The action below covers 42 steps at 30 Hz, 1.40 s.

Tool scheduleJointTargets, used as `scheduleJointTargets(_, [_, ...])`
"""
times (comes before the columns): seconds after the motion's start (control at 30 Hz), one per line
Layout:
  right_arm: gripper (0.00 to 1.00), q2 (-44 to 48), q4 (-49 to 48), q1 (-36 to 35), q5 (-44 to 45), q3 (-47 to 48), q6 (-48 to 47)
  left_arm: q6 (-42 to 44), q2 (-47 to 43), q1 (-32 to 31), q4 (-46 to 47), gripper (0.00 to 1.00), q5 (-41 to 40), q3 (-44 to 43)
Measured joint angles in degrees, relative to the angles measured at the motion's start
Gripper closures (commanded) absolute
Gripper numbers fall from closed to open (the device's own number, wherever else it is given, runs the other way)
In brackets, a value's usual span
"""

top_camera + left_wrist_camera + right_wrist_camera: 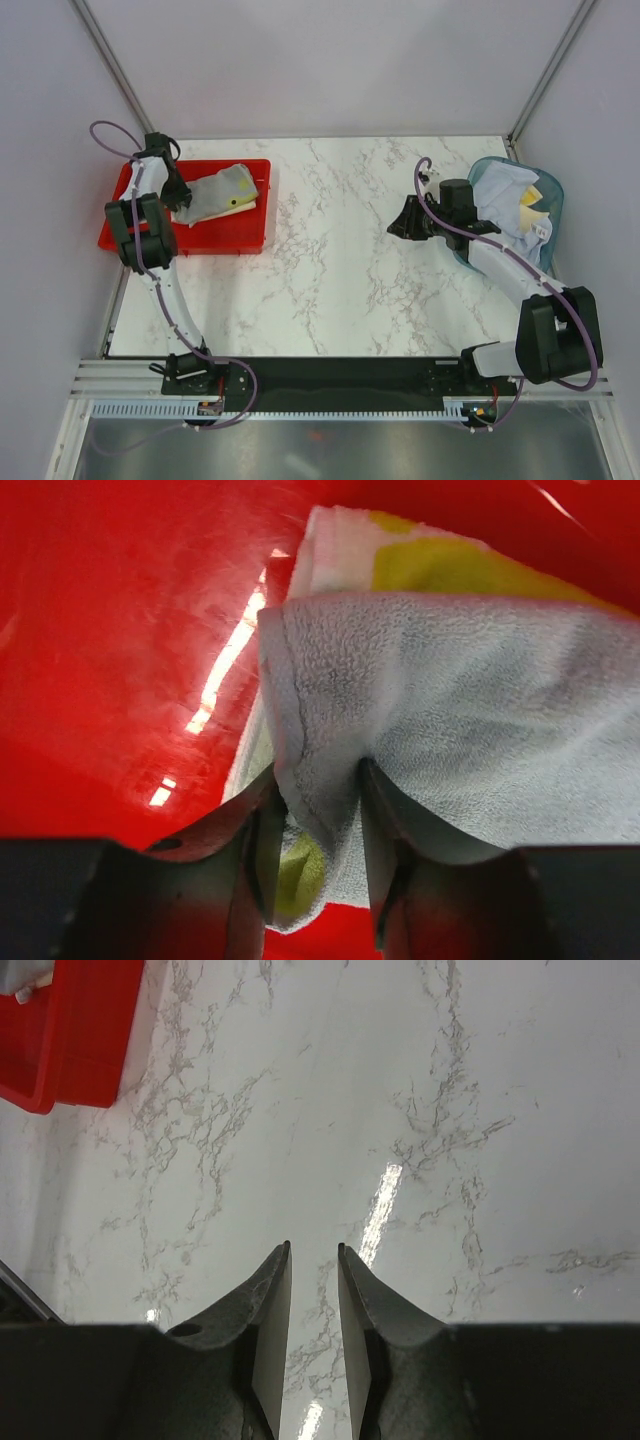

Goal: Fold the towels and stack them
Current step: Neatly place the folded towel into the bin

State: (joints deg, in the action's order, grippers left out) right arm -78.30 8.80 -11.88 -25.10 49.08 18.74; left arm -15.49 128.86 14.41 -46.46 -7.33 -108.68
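Now the left gripper [320,772] sits open around the soft grey towel [480,710]; lift straight up, slowly. The right gripper [313,1248] is open and empty.

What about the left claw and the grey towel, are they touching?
Touching. The left wrist view shows the grey towel's fold lying inside the left gripper, with cloth against the inner faces of both jaws.

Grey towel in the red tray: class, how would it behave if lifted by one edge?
Probably floppy: the grey towel sags and creases over the yellow-marked towel beneath. Likely light, being thin at its stitched hem. Its fuzzy pile should grip rather than slide on the glossy red tray.
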Motion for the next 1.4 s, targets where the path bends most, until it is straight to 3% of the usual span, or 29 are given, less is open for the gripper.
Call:
scheduleJointTargets(0.33, [0.65,0.0,0.9,0.0,0.6,0.8,-0.5,-0.1,-2.6,-0.4,-0.3,0.39,-10.7,-2.3])
scheduleJointTargets(0.5, [0.64,0.4,2.2,0.0,0.9,0.8,-0.5,-0.1,-7.3,-0.6,-0.3,0.36,-12.5,-2.3])
scheduleJointTargets(0.67, [0.64,2.1,3.7,0.0,2.1,1.8,1.0,-1.0,-12.7,-2.3,0.6,0.39,-9.9,1.3])
scheduleJointTargets(0.8, [0.64,3.0,3.8,0.0,2.1,3.6,2.5,-1.1,-15.2,-7.2,3.6,0.43,-4.6,6.9])
scheduleJointTargets(1.07, [0.64,4.2,3.9,0.0,3.0,3.8,3.0,-1.1,-8.2,-18.3,8.6,0.43,5.2,7.9])
scheduleJointTargets(1.4, [0.64,4.3,4.0,0.0,4.0,3.8,2.9,-1.1,-5.1,-18.3,11.5,0.42,10.3,11.0])
